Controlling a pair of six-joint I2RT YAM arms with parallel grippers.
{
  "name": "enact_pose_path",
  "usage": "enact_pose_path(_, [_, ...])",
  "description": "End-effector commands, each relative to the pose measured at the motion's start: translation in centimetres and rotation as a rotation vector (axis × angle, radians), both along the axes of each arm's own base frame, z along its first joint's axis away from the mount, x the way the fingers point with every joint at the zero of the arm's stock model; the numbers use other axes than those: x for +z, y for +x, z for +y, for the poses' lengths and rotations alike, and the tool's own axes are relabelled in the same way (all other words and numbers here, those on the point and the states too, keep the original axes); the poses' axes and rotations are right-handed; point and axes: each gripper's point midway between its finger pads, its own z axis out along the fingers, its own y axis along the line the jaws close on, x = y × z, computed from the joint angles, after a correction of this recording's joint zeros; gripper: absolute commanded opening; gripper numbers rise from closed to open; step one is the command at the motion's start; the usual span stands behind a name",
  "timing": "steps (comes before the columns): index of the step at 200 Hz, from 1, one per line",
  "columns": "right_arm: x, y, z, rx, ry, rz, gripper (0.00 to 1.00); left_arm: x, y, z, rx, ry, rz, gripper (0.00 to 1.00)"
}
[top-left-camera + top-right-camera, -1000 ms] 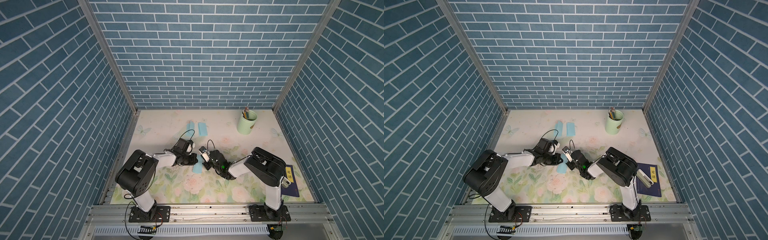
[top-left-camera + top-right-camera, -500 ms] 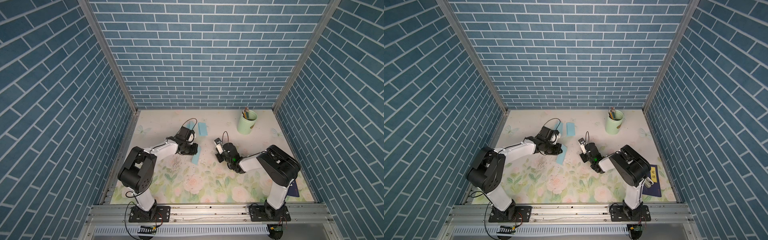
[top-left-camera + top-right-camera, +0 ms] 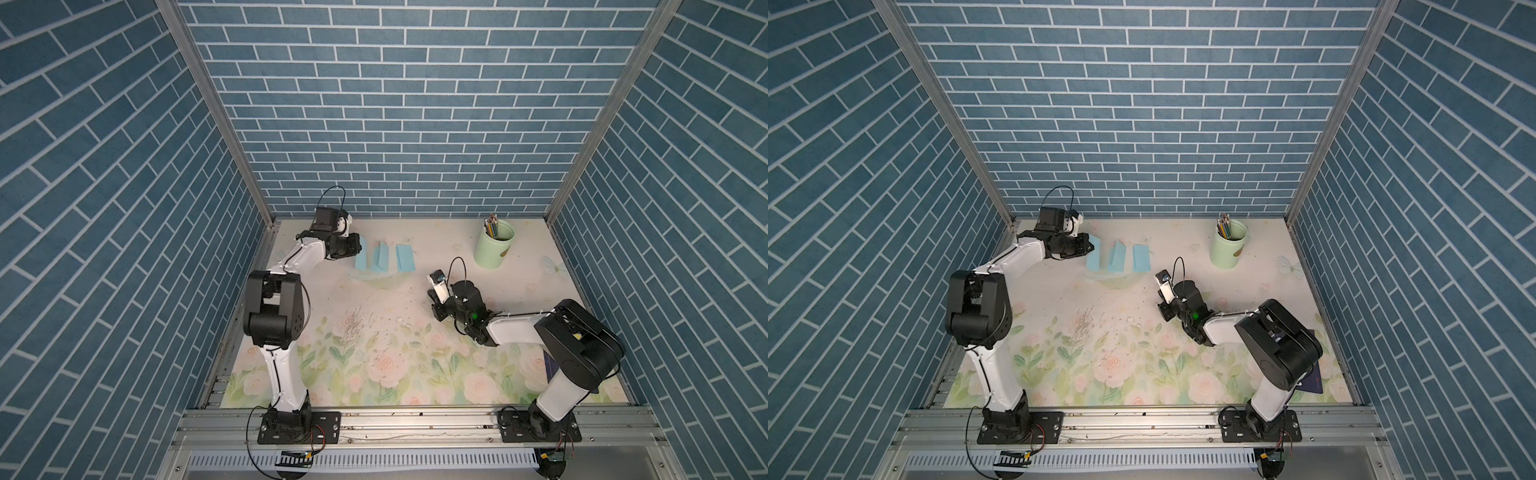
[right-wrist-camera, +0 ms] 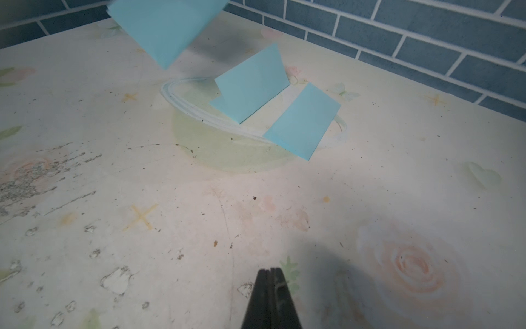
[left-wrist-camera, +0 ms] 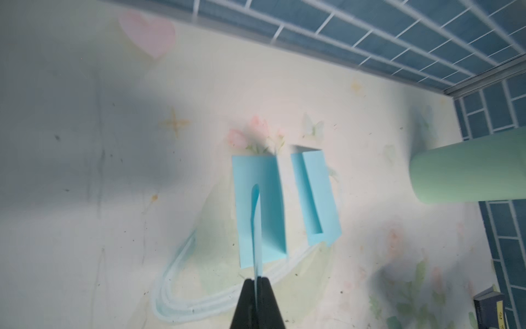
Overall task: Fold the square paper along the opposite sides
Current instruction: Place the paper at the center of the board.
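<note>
As left gripper (image 5: pixel 257 280) pinches it, paper (image 4: pixel 165 28) folded (blue)

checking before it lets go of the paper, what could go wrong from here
The left gripper pinches the folded paper by one edge, so it might twist on release. It hangs close to the half-open paper; setting it down here could knock or cover that one. That paper's flap stands up, so its crease may not hold.
</note>
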Motion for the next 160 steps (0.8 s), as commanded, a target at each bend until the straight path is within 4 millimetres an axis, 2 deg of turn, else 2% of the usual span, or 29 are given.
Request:
enact_pose_path(1, [0.8, -0.6, 0.3, 0.020, 0.039, 0.017, 0.00, -2.1, -0.3, -0.1, -0.025, -0.003, 0.055, 0.00])
enact_pose_path(35, [1.1, -0.7, 0.5, 0.023, 0.051, 0.021, 0.00, -5.0, 0.9, 1.5, -0.003, 0.025, 0.087, 0.00])
enact_pose_path(114, [1.2, -1.1, 1.4, 0.066, 0.076, 0.056, 0.00, -7.2, 3.6, 3.9, -0.047, 0.203, 0.091, 0.00])
enact_pose_path(131, [1.2, -1.1, 1.4, 0.067, 0.076, 0.059, 0.00, -7.7, 3.8, 4.6, -0.045, 0.238, 0.104, 0.12])
enact_pose_path(160, [1.3, -1.1, 1.5, 0.069, 0.078, 0.061, 0.00, -8.2, 3.9, 5.3, -0.030, 0.280, 0.115, 0.46])
